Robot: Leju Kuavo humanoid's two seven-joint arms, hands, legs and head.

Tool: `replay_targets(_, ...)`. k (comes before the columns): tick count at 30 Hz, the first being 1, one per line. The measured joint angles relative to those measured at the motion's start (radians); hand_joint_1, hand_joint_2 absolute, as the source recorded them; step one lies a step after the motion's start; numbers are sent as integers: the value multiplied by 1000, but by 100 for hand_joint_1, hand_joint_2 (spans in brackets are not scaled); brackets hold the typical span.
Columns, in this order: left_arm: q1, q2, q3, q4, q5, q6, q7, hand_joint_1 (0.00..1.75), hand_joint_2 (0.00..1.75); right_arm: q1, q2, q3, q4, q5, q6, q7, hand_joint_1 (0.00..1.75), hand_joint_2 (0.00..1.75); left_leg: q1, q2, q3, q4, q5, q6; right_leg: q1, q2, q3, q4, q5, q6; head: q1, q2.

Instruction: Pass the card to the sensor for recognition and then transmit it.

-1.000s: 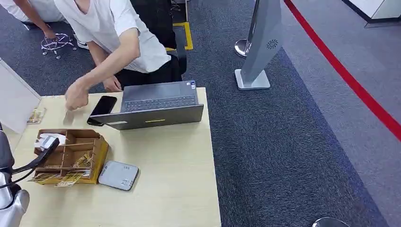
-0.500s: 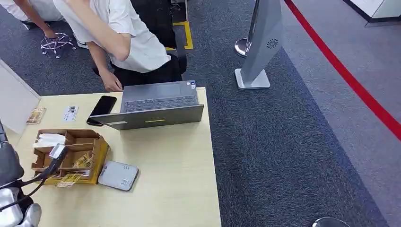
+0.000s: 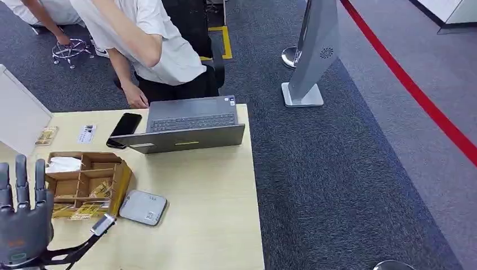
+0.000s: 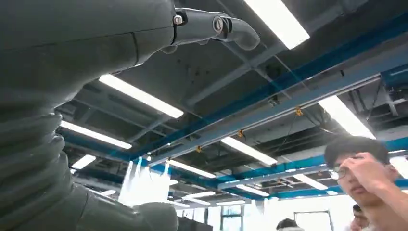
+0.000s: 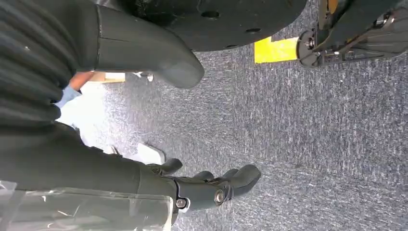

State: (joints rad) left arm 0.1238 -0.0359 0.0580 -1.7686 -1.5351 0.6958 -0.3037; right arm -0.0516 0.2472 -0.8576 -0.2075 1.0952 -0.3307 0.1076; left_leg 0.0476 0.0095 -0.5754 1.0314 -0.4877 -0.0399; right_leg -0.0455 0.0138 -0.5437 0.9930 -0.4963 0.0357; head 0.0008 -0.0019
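A small white card lies flat on the table's far left, beside a black phone. The sensor, a flat grey square pad, sits on the table next to a wooden compartment box. At the near left corner my left hand is raised, its fingers straight, apart and pointing up, with nothing in it. In the left wrist view the left hand is seen against the ceiling, also empty. Down by the carpet hangs my right hand, loosely curled and empty.
An open grey laptop stands at the table's far edge, with a person in a white shirt behind it. A white board stands at the far left, a second small card near it. A grey sign stand rises from the carpet.
The person's arm has pulled back from the table, leaving the white card by the phone. My left hand has come into view at the near left corner and now points up.
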Motion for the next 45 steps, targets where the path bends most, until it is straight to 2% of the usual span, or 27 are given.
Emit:
replay_targets(5, 47, -67, 16, -52, 0, 0, -15, 0, 175, 1, 1, -14, 0, -19, -11, -14, 0, 175, 0, -1, 0, 0, 0, 0, 0, 0, 0, 0, 0, 0, -2, 0)
replay_targets(8, 91, -75, 16, -54, 0, -33, 30, 0, 175, 1, 2, -26, 0, -34, -15, -19, 0, 175, 0, -1, 0, 0, 0, 0, 0, 0, 0, 0, 0, 0, -2, 0)
replay_targets(9, 105, -68, 14, -54, 0, -67, 89, 0, 175, 1, 2, -32, 0, -38, -17, -22, 0, 175, 0, -1, 0, 0, 0, 0, 0, 0, 0, 0, -1, 1, -2, 0)
replay_targets(10, 115, -46, -1, -53, 0, -106, 181, 0, 175, 1, 3, -37, 0, -39, -18, -23, 0, 175, 0, -1, 0, 0, 0, 0, 0, 0, -2, 0, -1, 1, -1, 0)
replay_targets(12, 115, 42, -81, -52, 0, -188, 423, 0, 175, 1, 3, -48, 0, -42, -22, -29, 0, 175, 0, -2, 0, 0, 0, 0, 0, -2, -3, 0, -2, 1, -2, 0)
replay_targets(13, 105, 92, -148, -50, 0, -215, 562, 0, 175, 1, 3, -51, 1, -45, -24, -34, 0, 175, 1, -4, 0, 0, 0, 0, 0, -3, -2, 0, -2, 1, -3, 0)
replay_targets(14, 95, 136, -216, -48, -1, -238, 655, 0, 175, 1, 3, -54, 3, -45, -32, -39, 0, 175, 1, -4, 0, 0, 0, 0, 0, -4, -1, 0, -2, 1, -3, 0)
replay_targets(15, 89, 170, -281, -46, -1, -253, 713, 0, 175, -1, 3, -59, 7, -45, -37, -40, 0, 175, 1, -4, 0, 0, 0, 0, 0, -4, 0, 0, -2, 1, -4, 0)
replay_targets(17, 82, 212, -374, -40, -1, -268, 768, 0, 175, -1, 3, -68, 10, -41, -34, -43, 0, 175, 0, -3, 0, 0, 0, 0, 0, -3, 1, 0, -2, 1, -4, 0)
replay_targets(20, 75, 254, -484, -24, -1, -275, 804, 0, 175, -1, 3, -73, 10, -33, -29, -43, 0, 175, -1, -3, 0, 0, 0, 0, -1, -2, 1, 0, -1, 2, -2, 0)
replay_targets(25, 72, 282, -570, -3, -1, -278, 806, 0, 175, -1, 3, -77, 10, -36, -30, -43, 0, 175, -1, -3, 0, 0, 0, 0, -1, -3, 1, -1, -1, 2, -3, 0)
replay_targets(29, 71, 290, -597, 8, -1, -278, 805, 0, 175, -1, 3, -82, 10, -35, -28, -43, 0, 175, -1, -4, 0, 0, 0, 0, -1, -3, 1, 0, -2, 2, -2, 0)
replay_targets(34, 75, 287, -608, 17, -1, -293, 777, 0, 175, -1, 3, -89, 10, -35, -29, -43, 0, 175, -1, -4, 0, 0, 0, 0, -1, -3, 1, 0, -2, 2, -2, 0)
replay_targets(39, 87, 265, -607, 34, -1, -307, 742, 0, 175, -1, 4, -91, 10, -32, -31, -43, 0, 175, -1, -4, 0, 0, 0, 0, -1, -3, 1, 0, -2, 2, -2, 0)
replay_targets(45, 115, 245, -607, 53, -1, -304, 751, 0, 175, 0, 4, -93, 10, -33, -32, -35, 0, 175, -1, -4, 0, 0, 0, 0, -1, -3, 1, 0, -2, 2, -3, 0)
